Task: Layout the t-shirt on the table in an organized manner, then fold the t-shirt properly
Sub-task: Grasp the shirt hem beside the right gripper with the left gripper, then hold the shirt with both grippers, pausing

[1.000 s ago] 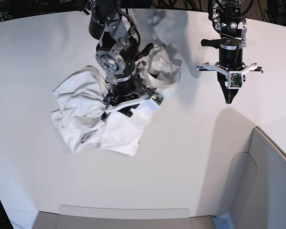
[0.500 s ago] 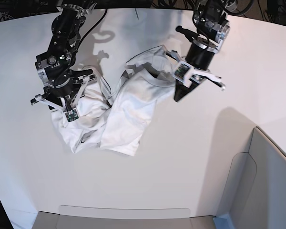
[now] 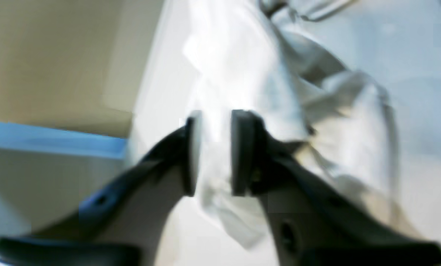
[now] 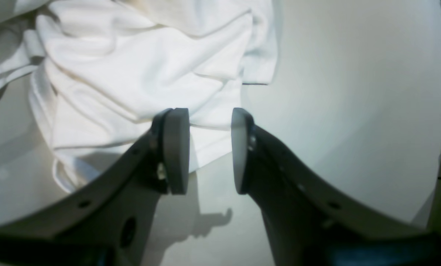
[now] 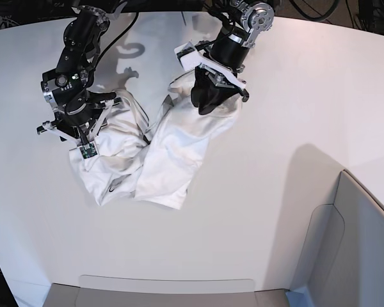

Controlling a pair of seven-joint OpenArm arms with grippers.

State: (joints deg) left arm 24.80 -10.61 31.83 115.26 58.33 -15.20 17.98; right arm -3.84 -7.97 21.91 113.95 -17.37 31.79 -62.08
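The t-shirt (image 5: 160,150) lay crumpled in the upper left of centre of the base view, on the table (image 5: 256,211). It formed two bunched lobes, one toward the left and one running diagonally up to the right, with wrinkles throughout. A small dark mark was visible on the lower left lobe.

The right gripper (image 5: 77,135) stood over the left lobe in the base view. In the right wrist view, the right gripper (image 4: 209,147) had its jaws parted, with a clear gap between the pads and nothing between them. The hem of the t-shirt (image 4: 150,74) lay behind and just above the fingertips, and bare table (image 4: 353,111) filled the right of that frame.

The left gripper (image 5: 212,96) was high above the upper right end of the cloth in the base view. In the blurred left wrist view, the left gripper (image 3: 213,153) showed separated pads with white fabric of the t-shirt (image 3: 242,74) visible in the gap. Whether the pads pressed the fabric could not be determined.
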